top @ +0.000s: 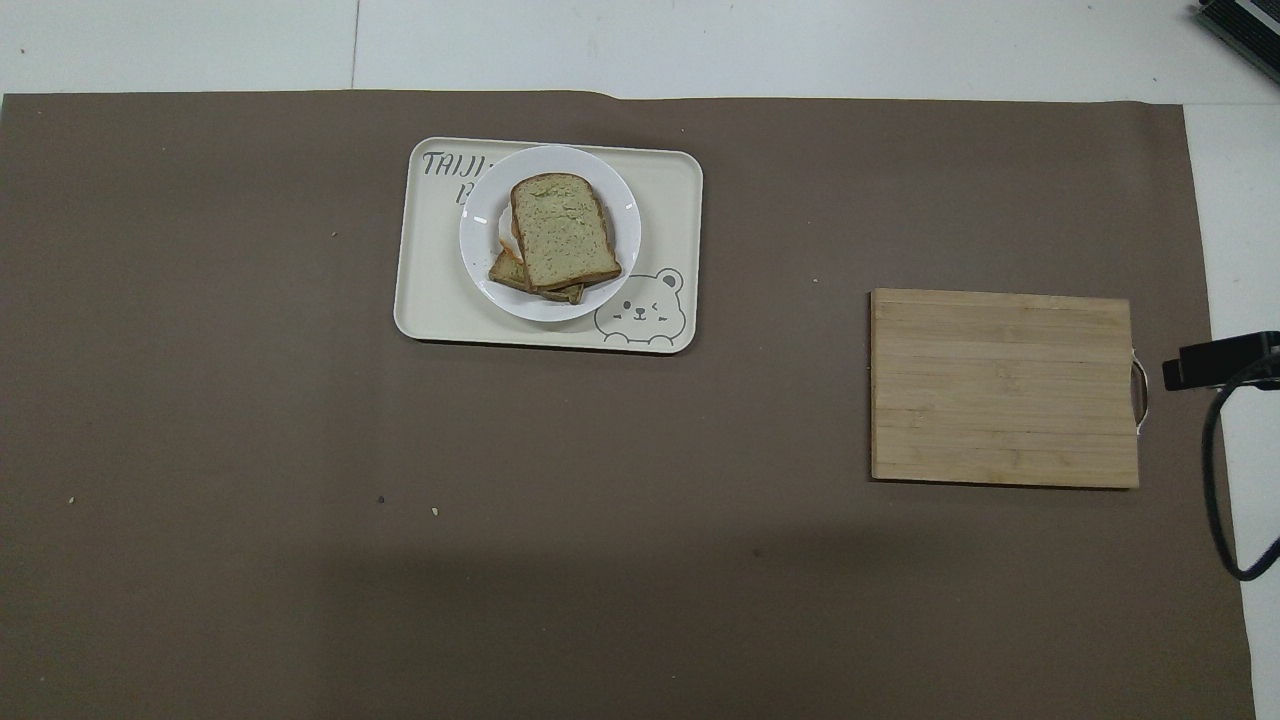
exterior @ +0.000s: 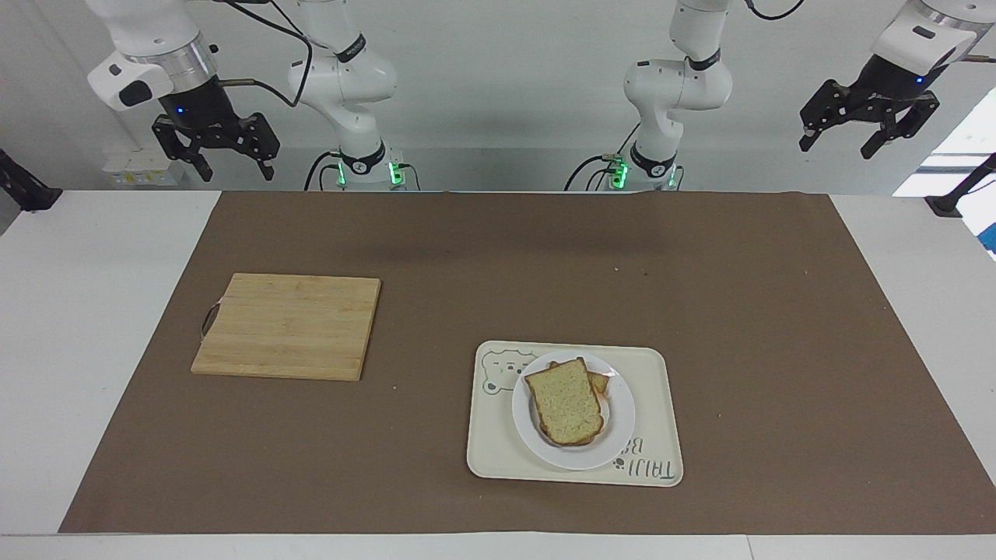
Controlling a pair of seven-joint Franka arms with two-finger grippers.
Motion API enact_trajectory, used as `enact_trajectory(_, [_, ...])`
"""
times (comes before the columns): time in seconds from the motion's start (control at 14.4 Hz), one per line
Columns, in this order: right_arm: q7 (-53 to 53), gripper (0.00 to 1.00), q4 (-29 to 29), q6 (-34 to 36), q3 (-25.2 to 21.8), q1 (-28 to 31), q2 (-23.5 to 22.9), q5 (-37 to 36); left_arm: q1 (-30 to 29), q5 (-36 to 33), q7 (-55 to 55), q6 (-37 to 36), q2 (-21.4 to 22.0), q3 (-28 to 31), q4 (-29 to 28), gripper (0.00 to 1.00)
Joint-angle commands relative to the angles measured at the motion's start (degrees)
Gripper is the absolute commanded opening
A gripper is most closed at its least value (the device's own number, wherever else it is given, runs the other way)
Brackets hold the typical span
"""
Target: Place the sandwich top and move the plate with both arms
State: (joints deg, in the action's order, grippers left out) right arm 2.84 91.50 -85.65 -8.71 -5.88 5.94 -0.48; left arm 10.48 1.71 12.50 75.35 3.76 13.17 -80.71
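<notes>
The sandwich top (exterior: 566, 401) lies flat on browner toast on the white plate (exterior: 618, 435), its long axis running roughly from the robots toward the table's outer edge, rounded end farther from them. The plate sits on the bear-printed tray (exterior: 658, 389) on the brown mat (exterior: 498, 272) covering the tabletop, with a wooden cutting board (exterior: 288, 326) well apart toward the right arm's end. The left end effector (exterior: 865, 134) and right end effector (exterior: 218, 152) wait raised at the robots' edge, both open and empty.
</notes>
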Motion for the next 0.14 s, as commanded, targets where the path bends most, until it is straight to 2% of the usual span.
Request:
enact_trajectory(0.0, [1.1,1.0,0.4,0.5,0.1,0.3,0.7,1.2,-0.5,0.6,-0.7,-0.7,0.3,-0.2,0.6,1.0])
enact_trajectory(0.07, [1.1,1.0,0.4,0.6,0.1,0.3,0.7,1.2,-0.5,0.5,-0.7,-0.6,0.4,-0.2,0.6,1.0])
